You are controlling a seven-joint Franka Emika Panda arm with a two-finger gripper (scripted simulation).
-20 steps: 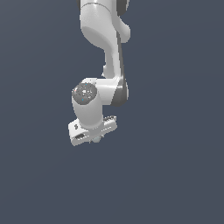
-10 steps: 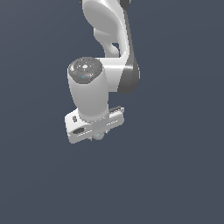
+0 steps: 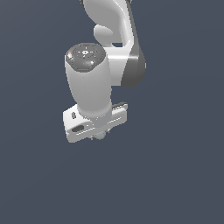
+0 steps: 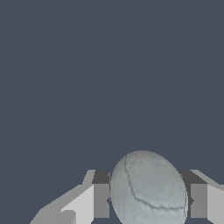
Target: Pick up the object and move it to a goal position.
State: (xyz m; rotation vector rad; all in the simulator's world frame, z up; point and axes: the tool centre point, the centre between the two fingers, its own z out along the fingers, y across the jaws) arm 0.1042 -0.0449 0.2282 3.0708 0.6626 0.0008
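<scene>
In the exterior view the white gripper (image 3: 99, 134) hangs over plain dark ground with the pale grey-blue sphere (image 3: 100, 135) peeking out beneath it, and in the wrist view the fingers (image 4: 101, 199) are closed against both sides of the sphere (image 4: 148, 190).

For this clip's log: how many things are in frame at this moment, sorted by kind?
Robot arms: 1, white, seen in the exterior view
Hands: 1, the hand shut on the sphere
Spheres: 1, the pale grey sphere, just visible beneath the hand in the exterior view
Total: 3
</scene>
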